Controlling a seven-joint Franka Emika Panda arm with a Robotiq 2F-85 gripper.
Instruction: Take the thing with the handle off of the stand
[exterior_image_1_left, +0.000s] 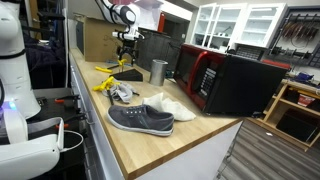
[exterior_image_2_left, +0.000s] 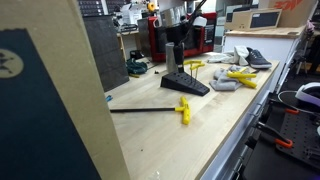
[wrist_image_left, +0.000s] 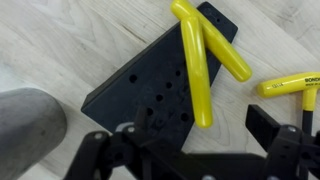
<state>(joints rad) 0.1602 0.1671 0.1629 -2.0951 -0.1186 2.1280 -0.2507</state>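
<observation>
My gripper (wrist_image_left: 200, 132) is open and empty. It hangs just above a black wedge block with holes (wrist_image_left: 150, 85), seen in both exterior views (exterior_image_2_left: 186, 84) (exterior_image_1_left: 130, 72). Two yellow handles (wrist_image_left: 198, 70) lie across the block; the tip of one is between my fingers, not touched. A grey cloth with yellow tools by it sits farther along the counter near the shoe. Another yellow T-handle key (exterior_image_2_left: 184, 109) with a long black shaft lies flat on the counter. My gripper also shows from outside (exterior_image_2_left: 176, 52) (exterior_image_1_left: 126, 46).
A steel cup (exterior_image_1_left: 158, 71) stands beside the block and shows grey in the wrist view (wrist_image_left: 28, 125). A grey shoe (exterior_image_1_left: 140, 119) and a white cloth (exterior_image_1_left: 172, 107) lie on the counter. A red and black microwave (exterior_image_1_left: 225, 80) stands behind. Another yellow handle (wrist_image_left: 290, 84) lies to the right.
</observation>
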